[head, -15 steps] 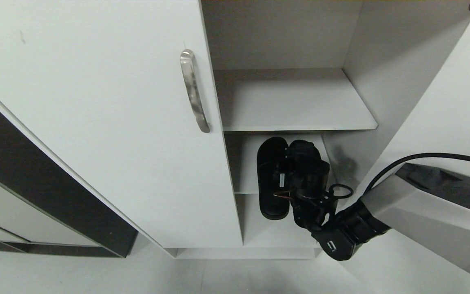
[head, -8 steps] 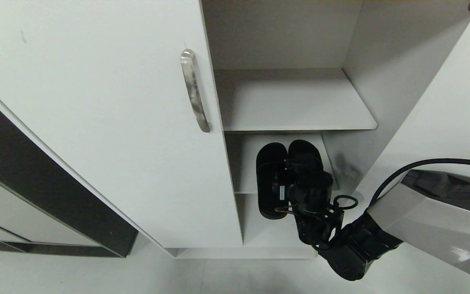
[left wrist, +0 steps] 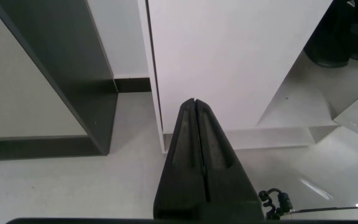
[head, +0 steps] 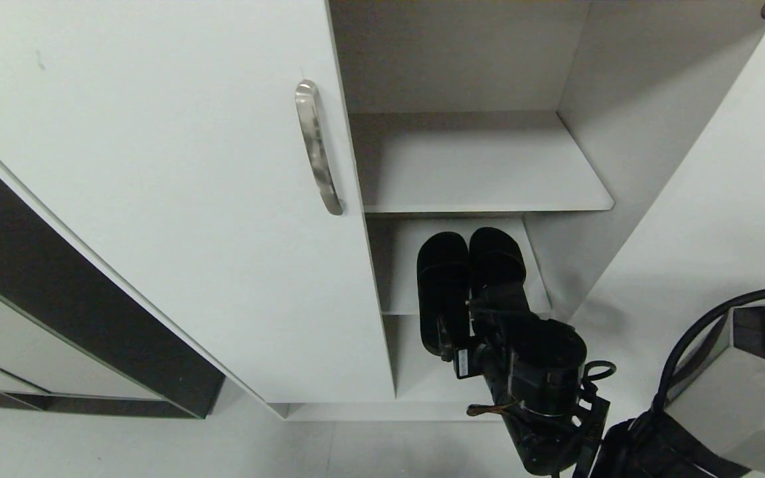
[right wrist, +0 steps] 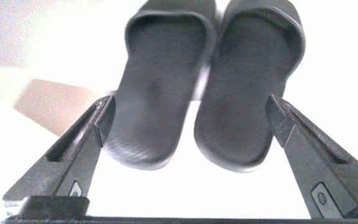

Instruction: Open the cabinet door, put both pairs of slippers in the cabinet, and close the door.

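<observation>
A pair of black slippers (head: 469, 275) lies side by side on the cabinet's lower shelf (head: 402, 265), toes inward. In the head view their heels reach past the shelf's front edge. My right gripper (head: 472, 322) hovers just behind the heels, open, with nothing between its fingers. In the right wrist view the slippers (right wrist: 204, 93) lie ahead of the right gripper (right wrist: 190, 115), whose spread fingers (right wrist: 98, 124) flank the heels without touching them. My left gripper (left wrist: 194, 106) is shut and empty, low before the closed left door (left wrist: 229, 56).
The left cabinet door (head: 157, 166) with its metal handle (head: 316, 146) is closed. The right door (head: 721, 199) stands swung open beside my right arm. An upper shelf (head: 475, 166) is bare. A dark panel (head: 57, 292) lies to the left, with pale floor (head: 157, 445) below.
My right gripper has let go of the slippers and drawn back out of the cabinet toward me. The slippers stay on the lower shelf.
</observation>
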{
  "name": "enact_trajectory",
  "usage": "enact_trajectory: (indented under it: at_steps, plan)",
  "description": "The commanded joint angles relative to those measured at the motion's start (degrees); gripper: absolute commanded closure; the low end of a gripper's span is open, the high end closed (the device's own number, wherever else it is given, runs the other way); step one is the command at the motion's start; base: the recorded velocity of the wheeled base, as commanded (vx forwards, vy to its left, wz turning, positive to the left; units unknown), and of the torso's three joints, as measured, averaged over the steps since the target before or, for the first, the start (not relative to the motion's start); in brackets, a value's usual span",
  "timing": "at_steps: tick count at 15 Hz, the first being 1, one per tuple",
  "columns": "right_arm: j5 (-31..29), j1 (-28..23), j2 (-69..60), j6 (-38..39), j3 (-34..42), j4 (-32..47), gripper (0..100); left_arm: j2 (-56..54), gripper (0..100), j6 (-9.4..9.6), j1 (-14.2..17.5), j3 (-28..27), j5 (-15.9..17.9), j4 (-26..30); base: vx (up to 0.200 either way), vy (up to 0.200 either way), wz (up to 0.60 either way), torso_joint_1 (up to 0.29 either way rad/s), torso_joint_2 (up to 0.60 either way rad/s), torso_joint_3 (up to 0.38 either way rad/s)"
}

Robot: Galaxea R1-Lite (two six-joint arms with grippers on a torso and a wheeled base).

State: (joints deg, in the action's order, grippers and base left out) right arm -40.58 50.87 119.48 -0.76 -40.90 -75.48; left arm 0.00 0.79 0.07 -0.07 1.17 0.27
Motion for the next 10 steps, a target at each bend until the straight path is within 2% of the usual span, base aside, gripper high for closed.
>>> enact_trajectory:
  at_steps: [1,7,10]
  plan:
    - [-0.02,1.16,-1.88,-0.04,1.08,-0.01,0,0.09,100,0.09,0.01,-0.01,0.06,0.00,-0.200,0.000,0.00,0.002,0.01,0.002]
    - [0.15,2.21,-1.88,0.14,2.75,-0.10,0,0.09,100,0.00,0.01,-0.01,0.06,0.00,-0.200,0.000,0.00,0.002,0.00,0.005]
    - [0.15,2.04,-2.06,0.40,3.02,-0.28,0,0.09,100,0.09,0.01,-0.01,-0.03,0.00,0.000,0.000,0.00,0.000,0.00,0.000]
